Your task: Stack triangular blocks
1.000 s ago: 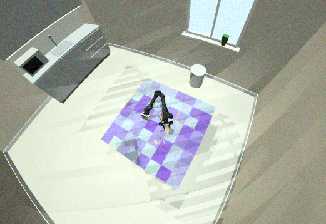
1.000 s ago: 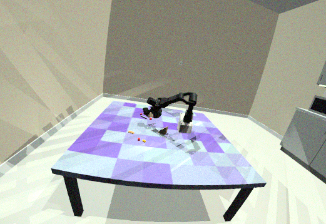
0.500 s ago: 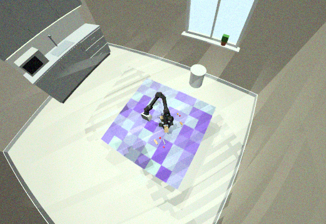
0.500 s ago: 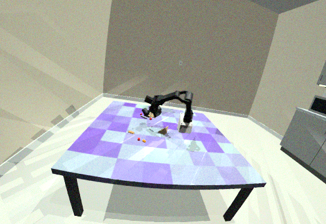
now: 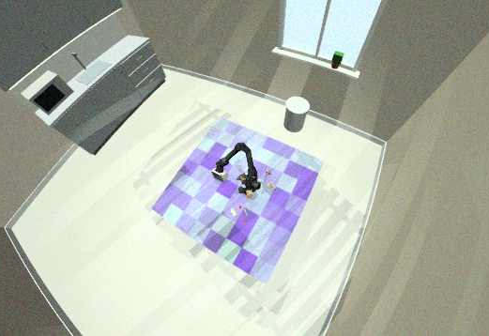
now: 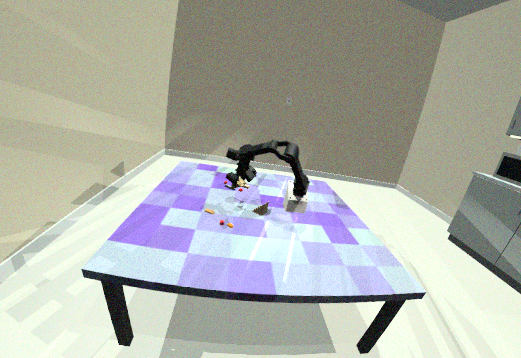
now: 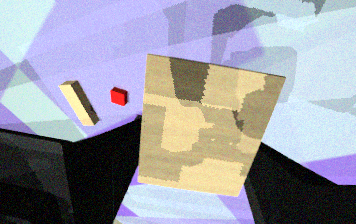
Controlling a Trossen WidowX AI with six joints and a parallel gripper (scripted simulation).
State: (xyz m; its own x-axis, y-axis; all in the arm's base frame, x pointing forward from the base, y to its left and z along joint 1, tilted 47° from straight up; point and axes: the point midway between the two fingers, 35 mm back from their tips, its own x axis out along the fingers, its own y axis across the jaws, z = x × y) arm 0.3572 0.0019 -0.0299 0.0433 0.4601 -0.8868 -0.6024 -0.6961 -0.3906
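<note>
Above table (image 6: 139, 240), one gripper (image 7: 192, 200) gripping one triangular block (image 7: 207, 130), second triangular block (image 6: 262, 209) below

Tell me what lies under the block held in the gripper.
In the wrist view the wooden block in the gripper hangs above purple-checked table. A tan bar and red cube lie beside. The patch directly beneath is hidden.

A: What carries the objects?

B: A table (image 6: 234, 270) with a top chequered in purple and pale blue, on dark legs (image 6: 116, 312).

A: What lies directly on it?

B: Near the far edge, the arm's pale base block (image 6: 296, 202). Just beside it, towards the middle, a dark triangular block (image 6: 262, 209). Further left, two small orange pieces (image 6: 209, 211) with a red piece (image 6: 221, 222) between them. The wrist view adds a tan bar (image 7: 79, 102) near a red cube (image 7: 119, 96), apart.
</note>
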